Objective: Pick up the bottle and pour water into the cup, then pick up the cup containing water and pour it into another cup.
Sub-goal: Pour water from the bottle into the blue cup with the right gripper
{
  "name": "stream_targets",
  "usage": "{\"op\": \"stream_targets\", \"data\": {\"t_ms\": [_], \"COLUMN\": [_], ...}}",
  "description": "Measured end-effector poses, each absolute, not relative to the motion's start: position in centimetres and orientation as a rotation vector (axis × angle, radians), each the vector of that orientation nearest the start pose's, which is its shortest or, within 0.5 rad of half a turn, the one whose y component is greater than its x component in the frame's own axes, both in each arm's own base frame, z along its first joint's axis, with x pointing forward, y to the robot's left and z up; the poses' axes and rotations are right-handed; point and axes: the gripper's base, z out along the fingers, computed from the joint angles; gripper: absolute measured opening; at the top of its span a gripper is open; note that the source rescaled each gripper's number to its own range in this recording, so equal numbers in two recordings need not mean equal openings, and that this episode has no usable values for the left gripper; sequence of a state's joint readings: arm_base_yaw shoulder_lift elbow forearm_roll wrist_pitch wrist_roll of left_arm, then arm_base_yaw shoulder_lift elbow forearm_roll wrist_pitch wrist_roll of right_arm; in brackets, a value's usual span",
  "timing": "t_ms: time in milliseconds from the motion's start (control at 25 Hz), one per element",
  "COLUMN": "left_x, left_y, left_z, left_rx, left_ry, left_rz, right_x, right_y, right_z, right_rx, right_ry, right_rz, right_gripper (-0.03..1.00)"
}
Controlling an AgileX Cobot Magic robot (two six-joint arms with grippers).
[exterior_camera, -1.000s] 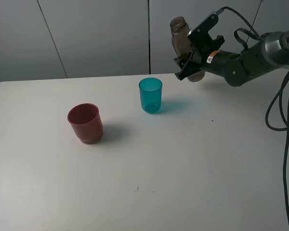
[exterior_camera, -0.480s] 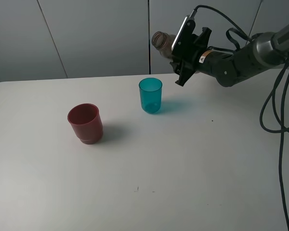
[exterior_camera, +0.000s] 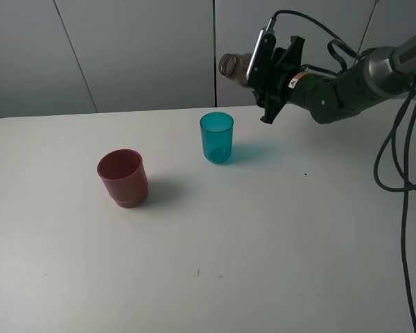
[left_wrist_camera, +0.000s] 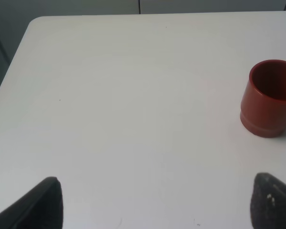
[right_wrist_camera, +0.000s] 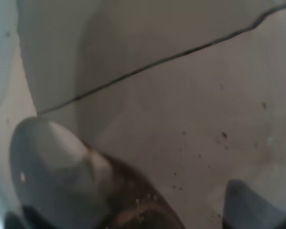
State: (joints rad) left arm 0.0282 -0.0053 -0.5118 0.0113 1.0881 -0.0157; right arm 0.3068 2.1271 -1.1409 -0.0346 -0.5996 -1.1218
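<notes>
My right gripper (exterior_camera: 263,73) is shut on the smoky grey-brown bottle (exterior_camera: 234,67) and holds it tipped nearly level, mouth pointing left, above and slightly right of the teal cup (exterior_camera: 216,137). No water stream shows. The teal cup stands upright at the back middle of the table. The dark-red cup (exterior_camera: 123,177) stands upright to its left and nearer; it also shows in the left wrist view (left_wrist_camera: 270,98). In the right wrist view the bottle (right_wrist_camera: 86,186) fills the lower part, blurred. My left gripper (left_wrist_camera: 155,202) is open and empty, away from the red cup.
The white table (exterior_camera: 263,236) carries only the two cups. Black cables (exterior_camera: 402,173) hang at the right edge. A grey panelled wall (exterior_camera: 125,48) stands behind the table.
My right gripper has tilted the bottle from near upright to nearly level and moved it left toward the teal cup. The cups have not moved.
</notes>
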Motion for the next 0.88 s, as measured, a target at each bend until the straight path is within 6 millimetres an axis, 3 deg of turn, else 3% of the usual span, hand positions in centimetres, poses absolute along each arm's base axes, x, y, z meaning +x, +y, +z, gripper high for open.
{"op": "stream_targets", "data": {"t_ms": [880], "left_x": [-0.83], "left_y": [0.07], "left_z": [27.83], "left_rx": [-0.05], "left_ry": [2.054], "left_rz": [0.019], "right_x": [42.21], "right_y": [13.14], "right_z": [13.29], "right_rx": [-1.466], "right_ry": [1.281], "right_rz": [-0.777], "right_gripper": [0.0]}}
